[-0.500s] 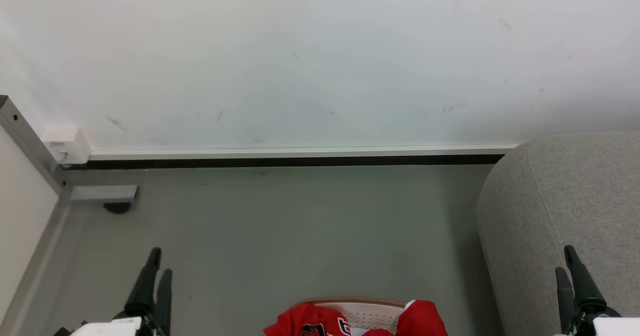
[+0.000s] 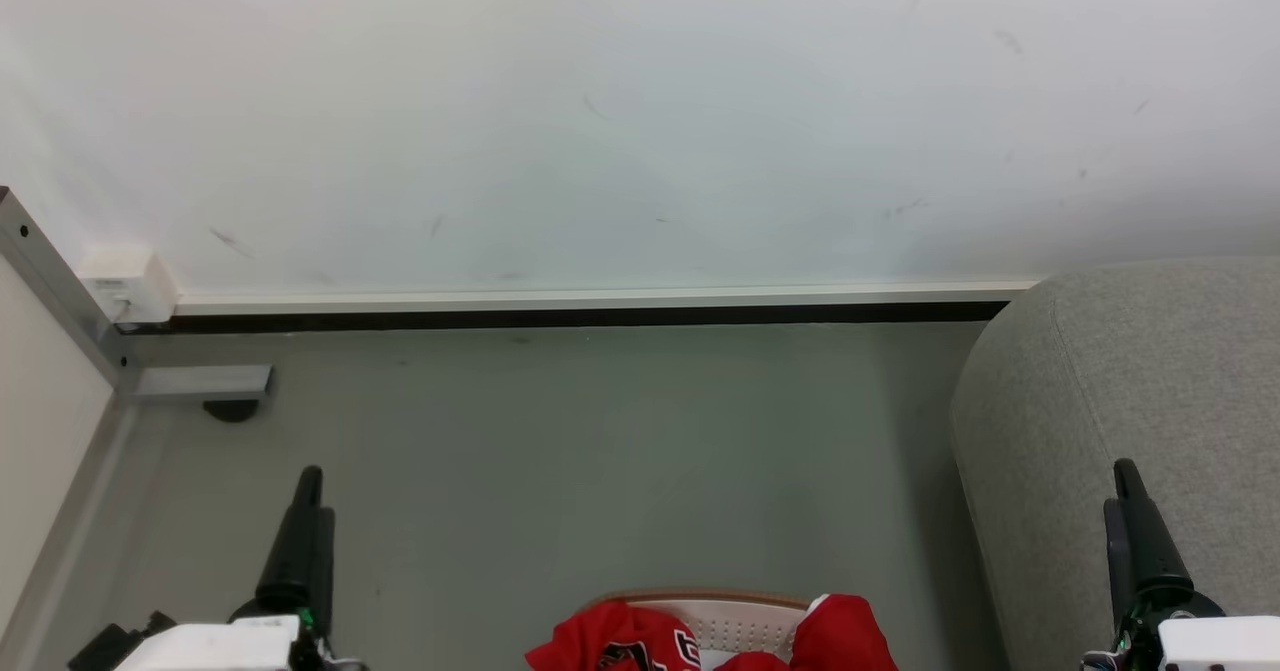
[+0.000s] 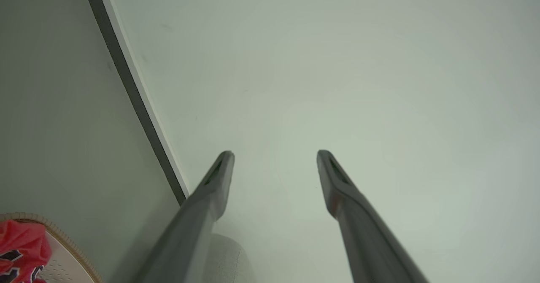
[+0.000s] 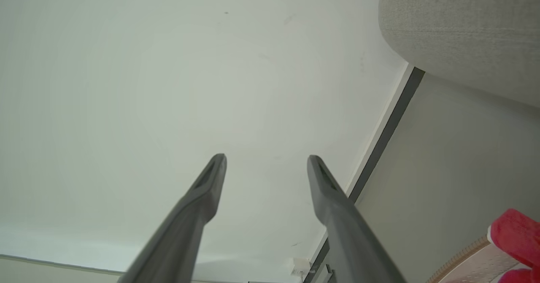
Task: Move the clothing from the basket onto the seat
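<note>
Red clothing (image 2: pixel 620 646) with white trim hangs over the tan rim of the white perforated basket (image 2: pixel 735 623) at the bottom centre of the head view. The light-grey seat (image 2: pixel 1110 391) fills the right side. My left gripper (image 2: pixel 312 496) rises at the lower left, over bare floor. My right gripper (image 2: pixel 1120 491) rises at the lower right, in front of the seat's side. Both stand open and hold nothing, as their wrist views show: left gripper (image 3: pixel 274 156), right gripper (image 4: pixel 265 158). The basket's corner with clothing (image 3: pixel 21 243) shows at the left wrist view's lower left, and the clothing (image 4: pixel 517 232) at the right wrist view's lower right.
A white wall (image 2: pixel 640 101) with a dark baseboard (image 2: pixel 580 317) runs across ahead. A metal frame post (image 2: pixel 60 286) with a foot (image 2: pixel 205 383) and a white box (image 2: pixel 125 286) stands at the left. Grey-green floor (image 2: pixel 620 461) lies between the basket and the wall.
Both grippers have risen slightly in the head view and turned edge-on, the right one shifting a little left. The scene has shifted a few pixels from camera motion.
</note>
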Robot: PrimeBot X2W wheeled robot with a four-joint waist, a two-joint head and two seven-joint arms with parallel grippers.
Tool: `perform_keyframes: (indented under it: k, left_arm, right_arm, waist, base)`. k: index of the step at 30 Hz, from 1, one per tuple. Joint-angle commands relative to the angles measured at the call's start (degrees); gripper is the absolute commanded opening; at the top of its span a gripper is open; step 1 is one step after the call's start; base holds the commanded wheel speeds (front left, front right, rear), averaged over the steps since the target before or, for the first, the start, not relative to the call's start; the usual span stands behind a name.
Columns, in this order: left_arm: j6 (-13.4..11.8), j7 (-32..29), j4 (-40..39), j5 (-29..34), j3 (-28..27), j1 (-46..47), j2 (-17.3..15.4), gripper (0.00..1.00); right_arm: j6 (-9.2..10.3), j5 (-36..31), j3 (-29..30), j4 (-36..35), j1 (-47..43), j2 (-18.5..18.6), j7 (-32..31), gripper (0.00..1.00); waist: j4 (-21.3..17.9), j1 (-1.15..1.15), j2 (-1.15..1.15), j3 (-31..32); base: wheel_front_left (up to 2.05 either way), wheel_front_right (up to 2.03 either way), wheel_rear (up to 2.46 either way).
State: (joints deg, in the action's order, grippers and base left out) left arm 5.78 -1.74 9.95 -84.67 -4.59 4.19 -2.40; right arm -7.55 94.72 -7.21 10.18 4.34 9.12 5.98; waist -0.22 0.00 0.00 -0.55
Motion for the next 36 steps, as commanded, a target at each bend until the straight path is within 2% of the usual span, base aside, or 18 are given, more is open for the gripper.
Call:
perform_keyframes:
  k: [1,16,28,36]
  left_arm:
    - [0.4,0.7,-1.6,2.4,0.2,1.4,-0.6,1.00]
    - [0.7,4.1,-3.9,20.3,1.3,1.0,-0.6,1.00]
    - [0.9,6.5,-4.2,33.1,-0.2,-0.3,-0.5,1.00]
    - [1.0,7.9,-3.8,43.2,0.7,-0.5,-0.7,1.00]
  right_arm:
    - [0.02,-2.1,0.4,-1.5,1.2,0.4,0.3,1.00]
    - [0.03,-22.2,-0.1,-2.5,1.8,-1.0,2.2,1.00]
    - [0.04,-39.1,-0.6,-0.5,2.0,-2.0,3.5,1.00]
    - [0.05,-49.3,-0.9,0.5,2.4,-2.6,4.4,1.00]
  waist:
    - [0.0,0.00,0.00,-0.1]
    - [-0.6,0.00,0.00,-0.5]
    - [-1.3,0.00,0.00,0.0]
    - [-1.6,0.00,0.00,-0.1]
  base:
    - [0.00,0.00,0.00]
    - [0.00,0.00,0.00]
    - [0.00,0.00,0.00]
    - [0.00,0.00,0.00]
